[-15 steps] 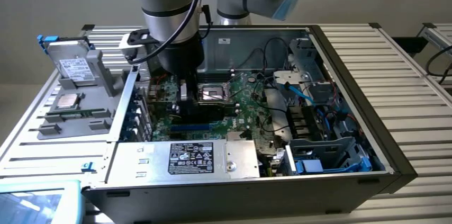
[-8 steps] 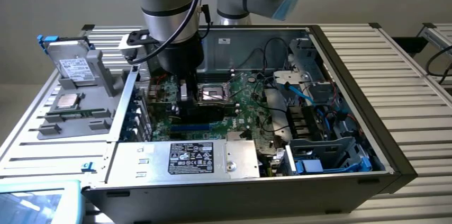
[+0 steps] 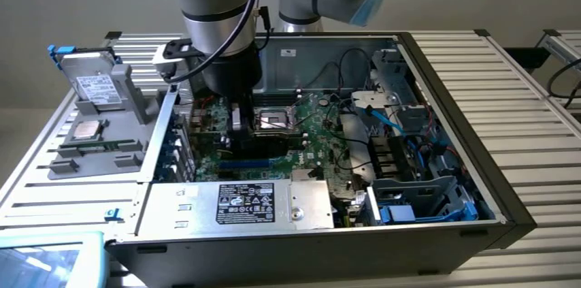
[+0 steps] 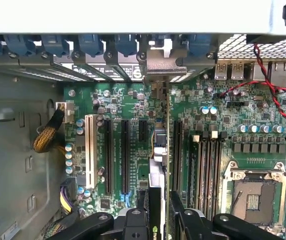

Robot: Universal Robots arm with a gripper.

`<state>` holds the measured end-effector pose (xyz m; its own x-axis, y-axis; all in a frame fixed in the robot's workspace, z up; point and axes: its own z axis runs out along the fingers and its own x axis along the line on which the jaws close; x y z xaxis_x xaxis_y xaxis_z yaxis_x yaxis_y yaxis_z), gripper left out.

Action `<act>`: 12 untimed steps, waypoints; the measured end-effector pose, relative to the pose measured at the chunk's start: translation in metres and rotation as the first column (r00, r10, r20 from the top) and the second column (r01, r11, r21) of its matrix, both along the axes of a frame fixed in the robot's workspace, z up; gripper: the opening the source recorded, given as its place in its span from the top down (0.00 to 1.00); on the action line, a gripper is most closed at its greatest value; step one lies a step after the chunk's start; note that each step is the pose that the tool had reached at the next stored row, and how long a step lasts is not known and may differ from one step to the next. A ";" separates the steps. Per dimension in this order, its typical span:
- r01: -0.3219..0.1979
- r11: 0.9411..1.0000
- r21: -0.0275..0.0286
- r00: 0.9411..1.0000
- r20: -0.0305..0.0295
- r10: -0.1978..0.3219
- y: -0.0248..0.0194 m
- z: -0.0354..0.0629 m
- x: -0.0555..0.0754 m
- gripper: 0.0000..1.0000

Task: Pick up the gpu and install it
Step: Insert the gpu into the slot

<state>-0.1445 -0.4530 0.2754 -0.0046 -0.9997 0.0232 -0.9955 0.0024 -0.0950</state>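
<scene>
One gripper [image 4: 158,220] opening around the gpu [image 4: 156,175] edge-on, card upright among the motherboard slots [image 4: 124,155]

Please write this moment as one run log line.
end effector: opening around gpu | gpu: edge-on over motherboard slots, bracket at case rear | seated: cannot tell

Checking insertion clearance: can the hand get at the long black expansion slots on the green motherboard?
Probably yes. The hand, opening around the green circuit card with black cooler shroud, hangs above the long black slots; no cable crosses them; the yellow braided cable lies off to the side.
</scene>
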 end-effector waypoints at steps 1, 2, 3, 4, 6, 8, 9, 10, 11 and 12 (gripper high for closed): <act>0.000 1.000 0.000 1.000 0.000 0.000 -0.0003 -0.0002 0.000 0.73; 0.000 1.000 0.000 1.000 0.000 0.000 -0.0007 -0.0001 0.000 0.73; 0.000 1.000 0.000 1.000 0.000 0.000 -0.0012 -0.0002 0.000 0.73; 0.000 1.000 0.000 1.000 0.000 0.000 -0.0014 -0.0003 0.000 0.73; 0.000 1.000 0.000 1.000 0.000 0.000 -0.0014 -0.0002 0.000 0.73; 0.000 1.000 0.000 1.000 0.000 0.000 -0.0015 -0.0003 0.000 0.73; 0.001 1.000 0.000 1.000 0.000 -0.001 -0.0012 -0.0004 0.000 0.73; 0.003 1.000 0.000 1.000 0.000 -0.003 -0.0006 -0.0007 0.000 0.73; 0.005 1.000 0.000 1.000 0.000 -0.005 0.0000 -0.0011 0.000 0.73; 0.007 1.000 0.000 1.000 0.000 -0.007 0.0003 -0.0015 0.000 0.73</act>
